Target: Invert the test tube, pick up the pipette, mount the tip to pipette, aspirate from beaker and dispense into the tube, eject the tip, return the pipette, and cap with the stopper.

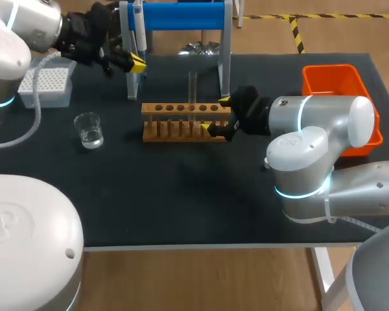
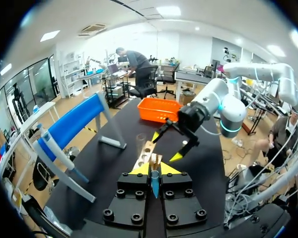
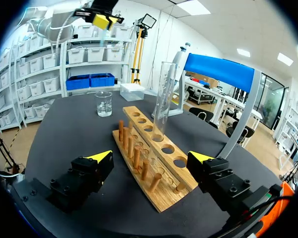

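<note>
Yellow tips of my right gripper (image 1: 219, 114) stand wide apart, one on each side of the right end of the wooden test tube rack (image 1: 175, 123). My right wrist view shows a clear gap between each tip and the wood, so this claw holds nothing. The rack lies across the middle of the black table (image 1: 181, 194), with a row of pegs along its near side and a row of holes behind them. The glass test tube (image 1: 192, 87) stands upright, mouth up, in one of the middle holes.

Off to the left, well apart from the rack, sits a small beaker (image 1: 89, 129) with clear liquid in it. Behind the beaker is the white tip box (image 1: 45, 84).

Farther back, my left gripper (image 1: 136, 63) hangs above the table just beside the left leg of the blue-barred stand (image 1: 181, 16). Its fingers are pinched together on a small blue tapered piece (image 2: 154, 182). The pipette (image 1: 138, 26) hangs on that stand, close to this claw. At the far right corner sits an orange bin (image 1: 330, 71).
</note>
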You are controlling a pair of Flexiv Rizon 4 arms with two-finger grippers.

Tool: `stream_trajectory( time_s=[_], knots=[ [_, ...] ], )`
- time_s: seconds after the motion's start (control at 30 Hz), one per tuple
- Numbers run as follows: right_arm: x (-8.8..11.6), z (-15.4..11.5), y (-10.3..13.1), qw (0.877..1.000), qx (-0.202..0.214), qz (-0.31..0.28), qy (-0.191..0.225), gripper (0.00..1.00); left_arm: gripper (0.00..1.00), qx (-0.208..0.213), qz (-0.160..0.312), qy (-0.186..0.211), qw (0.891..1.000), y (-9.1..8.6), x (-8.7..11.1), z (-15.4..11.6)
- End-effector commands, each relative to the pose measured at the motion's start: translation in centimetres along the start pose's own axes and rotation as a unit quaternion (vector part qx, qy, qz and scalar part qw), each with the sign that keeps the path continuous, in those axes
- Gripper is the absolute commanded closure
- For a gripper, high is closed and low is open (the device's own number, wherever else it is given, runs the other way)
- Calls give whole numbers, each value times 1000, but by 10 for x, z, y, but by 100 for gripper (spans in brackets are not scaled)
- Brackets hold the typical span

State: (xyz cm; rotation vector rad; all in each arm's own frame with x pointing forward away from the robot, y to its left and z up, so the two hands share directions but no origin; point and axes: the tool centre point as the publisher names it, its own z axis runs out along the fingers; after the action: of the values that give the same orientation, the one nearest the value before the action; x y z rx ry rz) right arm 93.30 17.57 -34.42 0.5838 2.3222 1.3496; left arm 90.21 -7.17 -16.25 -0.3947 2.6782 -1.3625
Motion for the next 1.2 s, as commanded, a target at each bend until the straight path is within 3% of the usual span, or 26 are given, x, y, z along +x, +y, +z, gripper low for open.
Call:
stream_trajectory(
  time_s=[0.03, 0.3, 0.5, 1.2],
  knots=[
    [0, 0, 0, 1000, 0, 0, 0, 0, 100, 11, 11, -3, 1000, -9, 26, 12],
    [0, 0, 0, 1000, 0, 0, 0, 0, 100, 27, 38, 15, 999, -34, 56, 33],
    [0, 0, 0, 1000, 0, 0, 0, 0, 100, 26, 36, 29, 999, -41, 69, 43],
    [0, 0, 0, 1000, 0, 0, 0, 0, 100, 22, 19, 42, 999, -39, 72, 47]
  ],
)
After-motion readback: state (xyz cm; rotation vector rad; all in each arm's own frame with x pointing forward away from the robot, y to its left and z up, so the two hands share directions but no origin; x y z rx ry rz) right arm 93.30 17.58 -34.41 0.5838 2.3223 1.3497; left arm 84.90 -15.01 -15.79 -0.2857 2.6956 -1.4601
